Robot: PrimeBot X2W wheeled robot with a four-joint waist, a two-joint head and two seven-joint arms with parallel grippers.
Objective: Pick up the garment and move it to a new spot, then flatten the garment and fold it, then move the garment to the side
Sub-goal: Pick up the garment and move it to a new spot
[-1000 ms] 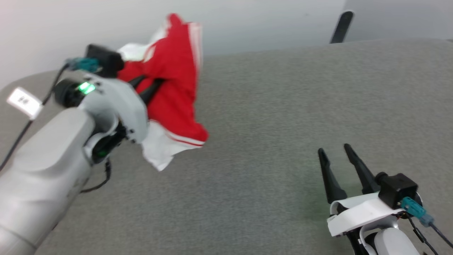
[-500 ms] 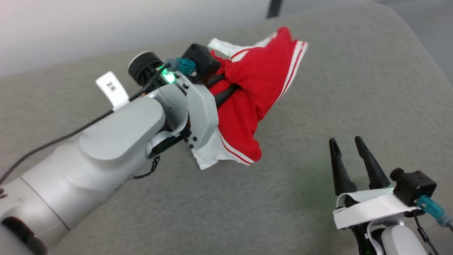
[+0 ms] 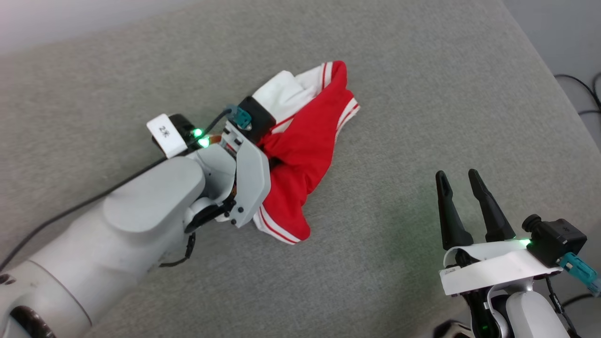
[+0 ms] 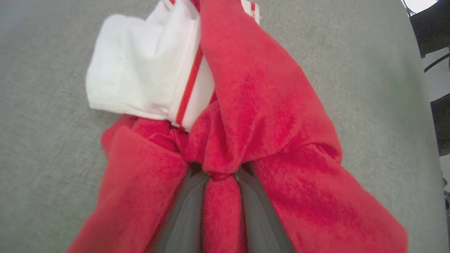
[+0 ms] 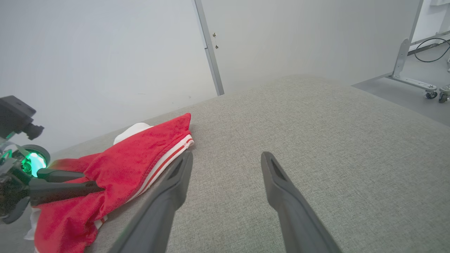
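The garment (image 3: 300, 150) is a bunched red jersey with white sleeves and red-white striped trim, and it sags onto the grey table (image 3: 399, 117) near the middle. My left gripper (image 3: 277, 162) is shut on a red fold of it. The left wrist view shows that fold pinched between the dark fingers (image 4: 186, 211), with a white sleeve (image 4: 137, 77) beyond. In the right wrist view the garment (image 5: 119, 168) drapes over the left gripper (image 5: 89, 182). My right gripper (image 3: 456, 176) stands open at the lower right, away from the cloth. Nothing lies between its fingertips (image 5: 227, 156). The lettering is hidden.
The table's right edge (image 3: 540, 70) drops to a floor with black cables (image 3: 587, 94). A white tag (image 3: 164, 135) hangs on the left arm's cable. Behind the table stand a pale wall, a metal post (image 5: 209, 49) and a wheeled frame (image 5: 404, 70).
The head camera has tilted down. My left gripper has brought the garment down from mid-air so that it sags onto the table. The right gripper has stayed open but has shifted sideways and turned a little.
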